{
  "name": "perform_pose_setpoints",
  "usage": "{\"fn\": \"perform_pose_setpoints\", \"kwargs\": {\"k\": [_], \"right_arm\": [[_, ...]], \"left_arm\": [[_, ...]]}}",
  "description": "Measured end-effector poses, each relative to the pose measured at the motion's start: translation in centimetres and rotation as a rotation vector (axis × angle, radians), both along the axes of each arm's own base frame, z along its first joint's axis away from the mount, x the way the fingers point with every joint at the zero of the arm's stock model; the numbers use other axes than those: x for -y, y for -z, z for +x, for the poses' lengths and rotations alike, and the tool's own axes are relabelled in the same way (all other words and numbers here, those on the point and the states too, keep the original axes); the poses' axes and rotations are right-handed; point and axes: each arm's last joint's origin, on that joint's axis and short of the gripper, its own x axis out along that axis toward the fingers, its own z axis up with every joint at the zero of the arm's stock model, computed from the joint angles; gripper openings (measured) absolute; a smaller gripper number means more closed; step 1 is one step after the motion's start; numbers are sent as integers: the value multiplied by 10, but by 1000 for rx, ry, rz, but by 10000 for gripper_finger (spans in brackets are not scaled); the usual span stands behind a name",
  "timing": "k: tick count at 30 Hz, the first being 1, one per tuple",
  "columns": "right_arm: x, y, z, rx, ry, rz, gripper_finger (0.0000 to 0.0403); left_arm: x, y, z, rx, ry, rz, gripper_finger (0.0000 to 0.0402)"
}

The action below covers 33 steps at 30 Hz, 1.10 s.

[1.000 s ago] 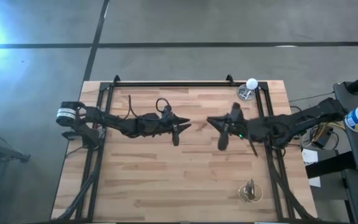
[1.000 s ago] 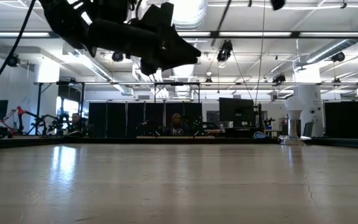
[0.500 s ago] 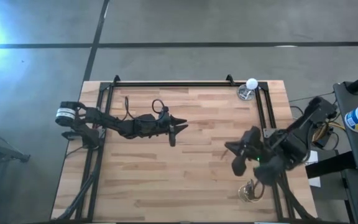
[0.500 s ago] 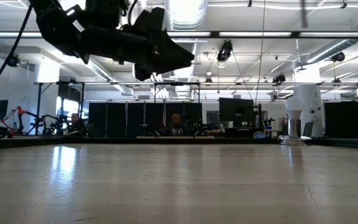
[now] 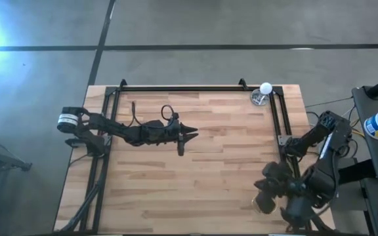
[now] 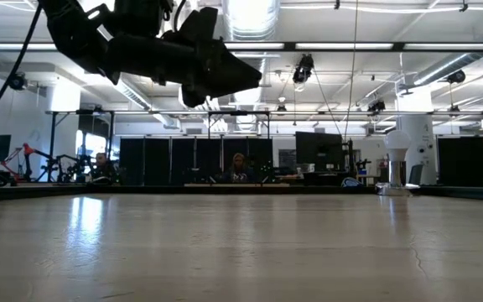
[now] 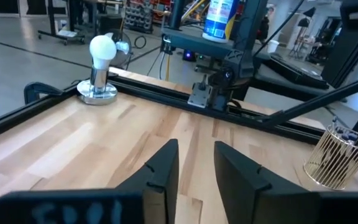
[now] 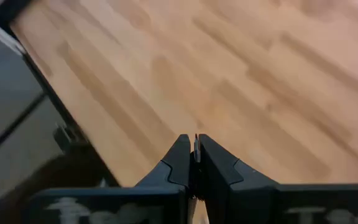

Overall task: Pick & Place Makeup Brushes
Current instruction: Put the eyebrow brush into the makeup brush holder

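A thin, pale makeup brush (image 8: 196, 138) is seen pinched between the tips of the right pincer (image 8: 195, 150). The pincer is closed tight on it, and only a sliver of the brush shows above the fingers. In the high view the right pincer (image 5: 266, 198) is held over the counter's near right corner, close to the black frame rail (image 5: 287, 177).

The left pincer (image 7: 195, 167) is held above the middle of the counter (image 5: 209, 170). Its fingers are parted by a clear gap, and nothing is gripped or touched. From the left wrist view, a gold wire holder (image 7: 337, 162) is seen standing on the counter off to one side, with dark brush handles (image 7: 351, 134) poking out of its top. Farther off, a white ball on a metal base (image 7: 100, 70) stands at the far right corner by the rail.

The counter is made of pale wood planks. Beyond it, a blue-and-white bottle (image 7: 223, 17) stands on a dark stand, and a person (image 6: 238, 165) is seated in the lit hall behind.
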Motion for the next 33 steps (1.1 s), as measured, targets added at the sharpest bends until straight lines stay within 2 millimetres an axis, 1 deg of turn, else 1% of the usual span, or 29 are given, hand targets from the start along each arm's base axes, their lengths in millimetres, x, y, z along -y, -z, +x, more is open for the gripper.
{"fn": "perform_pose_setpoints", "kwargs": {"k": [3, 5, 10, 13, 15, 17, 20, 27, 33], "right_arm": [[-9, 4, -8, -41, -13, 30, 13], [-14, 7, -13, -60, -31, 19, 13], [-19, 17, -24, -136, -60, -110, 13], [-22, 24, -25, -112, -72, -151, 13], [-23, 33, -26, -104, -56, -182, 13], [-25, 47, -27, -135, -38, -202, 13], [-31, 63, -28, -186, -33, -191, 13], [-43, 85, -29, -142, -22, -109, 13], [-43, 104, -29, -140, -19, -95, 18]], "left_arm": [[0, -1, -1, 0, 1, 0, 83], [0, -2, -1, 5, 1, 0, 74], [0, -2, -1, 5, 1, -1, 56], [1, -2, -1, 4, 1, -8, 48], [1, -1, -1, -5, 1, -16, 44], [1, 1, -2, -10, 0, -31, 41], [1, 3, -4, -15, -1, -42, 36], [1, 6, -6, -26, -3, -43, 25], [1, 7, -7, -27, -9, -44, 22]]}}
